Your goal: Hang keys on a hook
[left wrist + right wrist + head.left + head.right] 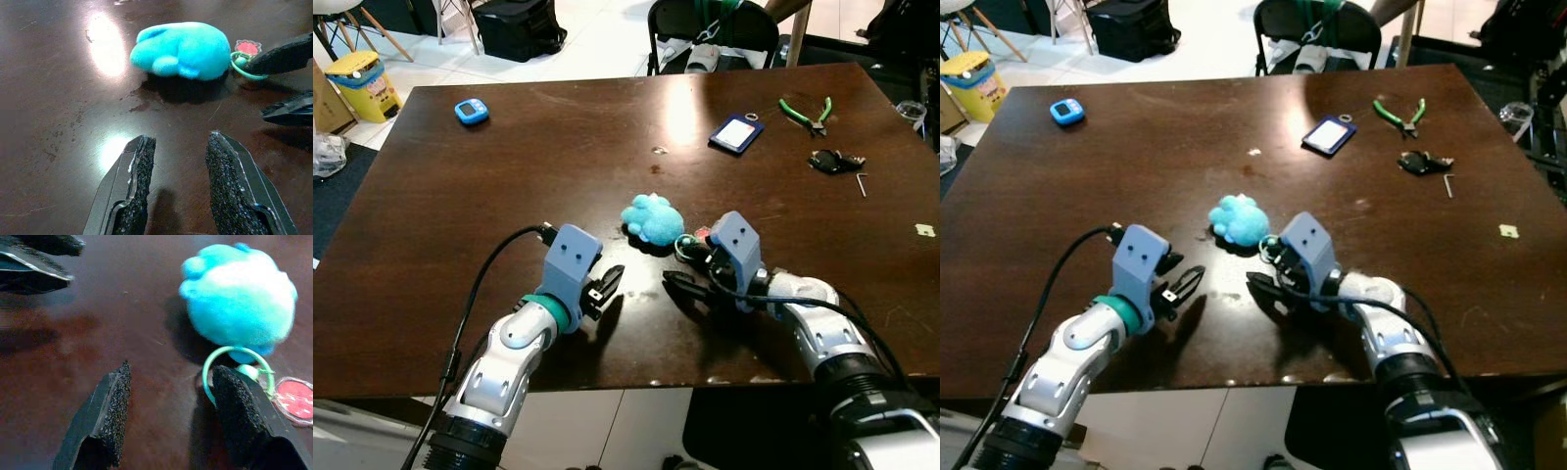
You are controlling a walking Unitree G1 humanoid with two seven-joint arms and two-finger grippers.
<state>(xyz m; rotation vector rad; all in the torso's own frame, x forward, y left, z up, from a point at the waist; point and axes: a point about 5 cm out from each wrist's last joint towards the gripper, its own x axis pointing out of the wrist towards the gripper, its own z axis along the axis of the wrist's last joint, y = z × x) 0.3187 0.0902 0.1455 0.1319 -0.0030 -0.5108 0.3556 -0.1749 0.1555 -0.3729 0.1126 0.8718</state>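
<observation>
Both pincers rest low on the dark desk [431,215], converging on the blue plush keyring [653,219] near the middle; the right pincer [168,423] stands wide and empty, one finger [239,413] just beside the green ring [234,363] and red tag [296,399] — placed, seemingly, to close on the ring rather than the soft body; the left pincer [178,183], parted and empty, waits nearby; no hook visible.

head: 2 eyes down on table [431,225] | wrists: close, shared plush [183,49]
</observation>
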